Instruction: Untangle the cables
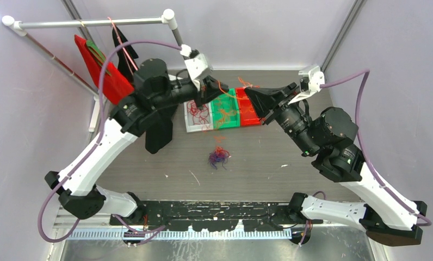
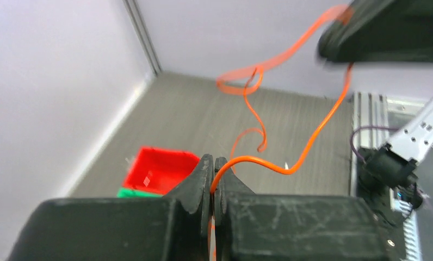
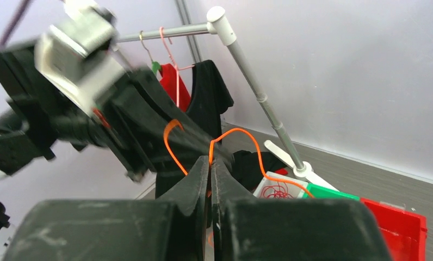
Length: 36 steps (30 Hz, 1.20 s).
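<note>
An orange cable (image 1: 229,92) hangs in the air between my two grippers, above the bins. My left gripper (image 2: 214,162) is shut on one stretch of this orange cable (image 2: 307,149), which loops up toward the right gripper's fingers (image 2: 385,30). My right gripper (image 3: 210,161) is shut on the same orange cable (image 3: 251,137), close in front of the left arm (image 3: 89,92). In the top view the left gripper (image 1: 207,91) and right gripper (image 1: 251,97) face each other a short way apart. A small purple and red clump of cables (image 1: 218,157) lies on the table.
Three bins stand in a row at the back: a white bin (image 1: 187,125) holding red cables (image 3: 277,190), a green bin (image 1: 234,99) and a red bin (image 1: 252,120). A clothes rack (image 1: 94,23) with red and black garments stands at the back left.
</note>
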### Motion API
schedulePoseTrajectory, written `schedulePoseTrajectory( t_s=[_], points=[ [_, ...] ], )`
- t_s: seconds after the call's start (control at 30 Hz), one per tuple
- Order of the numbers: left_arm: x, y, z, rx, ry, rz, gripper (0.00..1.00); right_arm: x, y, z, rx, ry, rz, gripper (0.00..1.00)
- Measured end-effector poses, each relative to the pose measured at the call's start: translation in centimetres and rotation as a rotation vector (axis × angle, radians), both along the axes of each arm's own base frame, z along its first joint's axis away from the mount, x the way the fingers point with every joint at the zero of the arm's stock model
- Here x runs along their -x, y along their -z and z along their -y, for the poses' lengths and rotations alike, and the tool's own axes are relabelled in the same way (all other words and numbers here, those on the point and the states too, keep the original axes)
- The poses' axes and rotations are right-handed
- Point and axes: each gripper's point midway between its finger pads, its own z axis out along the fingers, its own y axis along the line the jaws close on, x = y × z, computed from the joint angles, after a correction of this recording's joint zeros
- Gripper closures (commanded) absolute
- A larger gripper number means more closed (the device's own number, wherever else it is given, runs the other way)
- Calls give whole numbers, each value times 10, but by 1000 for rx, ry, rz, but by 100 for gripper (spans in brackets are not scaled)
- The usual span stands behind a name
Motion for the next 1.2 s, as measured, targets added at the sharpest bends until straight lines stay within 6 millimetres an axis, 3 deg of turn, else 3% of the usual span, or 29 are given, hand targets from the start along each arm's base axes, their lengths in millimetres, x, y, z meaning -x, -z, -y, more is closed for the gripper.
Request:
schedulePoseTrajectory(
  t_s=[0.17, 0.23, 0.4, 0.6, 0.77, 0.83, 0.97, 1.2],
  points=[
    [13, -61, -12, 65, 21, 159, 100, 4, 4, -10, 32, -50, 34, 87],
    [19, -73, -17, 53, 31, 199, 100, 5, 7, -13, 55, -61, 49, 84],
    [24, -96, -28, 6, 32, 291, 100, 3, 6, -8, 112, -34, 98, 64],
    [26, -115, -39, -30, 6, 353, 100, -1, 3, 11, 165, 53, 153, 56],
    [28, -122, -45, -42, -10, 366, 100, -5, 5, 22, 198, 106, 173, 22],
    [28, -122, -46, -46, -13, 362, 100, -5, 7, 21, 220, 108, 179, 14],
    [28, -117, -47, -62, -10, 346, 100, -6, 24, 3, 284, 50, 192, 7],
    [28, -106, -47, -85, -5, 327, 100, -20, 79, -66, 393, -121, 145, 7]
  ],
)
